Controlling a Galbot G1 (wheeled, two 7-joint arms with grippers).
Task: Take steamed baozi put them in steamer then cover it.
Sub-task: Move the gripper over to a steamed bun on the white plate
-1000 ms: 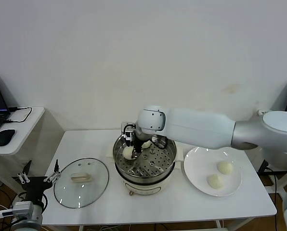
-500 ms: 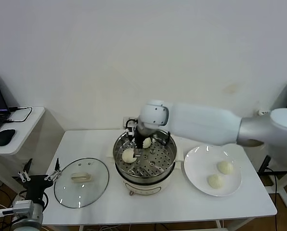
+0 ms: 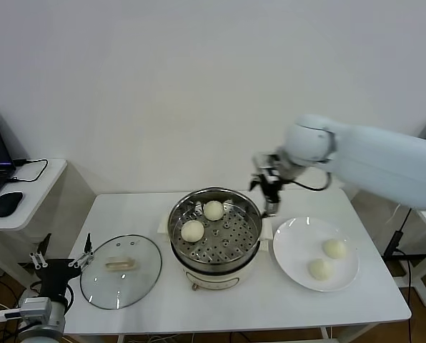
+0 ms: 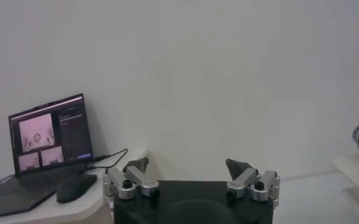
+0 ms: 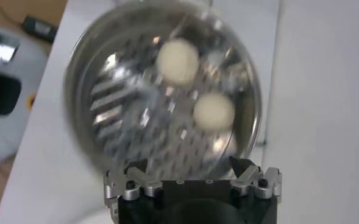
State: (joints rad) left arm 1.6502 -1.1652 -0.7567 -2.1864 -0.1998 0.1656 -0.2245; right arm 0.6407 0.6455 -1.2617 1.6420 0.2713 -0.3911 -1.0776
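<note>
Two cream-white baozi (image 3: 214,210) (image 3: 192,231) lie in the shiny steamer (image 3: 250,236) at the table's middle; both show in the right wrist view (image 5: 177,61) (image 5: 214,111). Two more baozi (image 3: 334,248) (image 3: 318,269) lie on the white plate (image 3: 291,246) to its right. My right gripper (image 3: 268,187) is open and empty, raised between the steamer's right rim and the plate. The glass cover (image 3: 98,286) with its cream handle (image 3: 119,264) lies flat on the table, left of the steamer. My left gripper (image 3: 61,262) is open and empty, parked off the table's left front corner.
A side desk at the left holds a laptop (image 4: 50,134) and a black mouse (image 3: 7,204). The steamer sits on a cream cooker base (image 3: 216,273). A white wall stands behind the table.
My right gripper has let go of the second baozi in the steamer, risen out of it and swung right toward the plate. The left arm has not moved.
</note>
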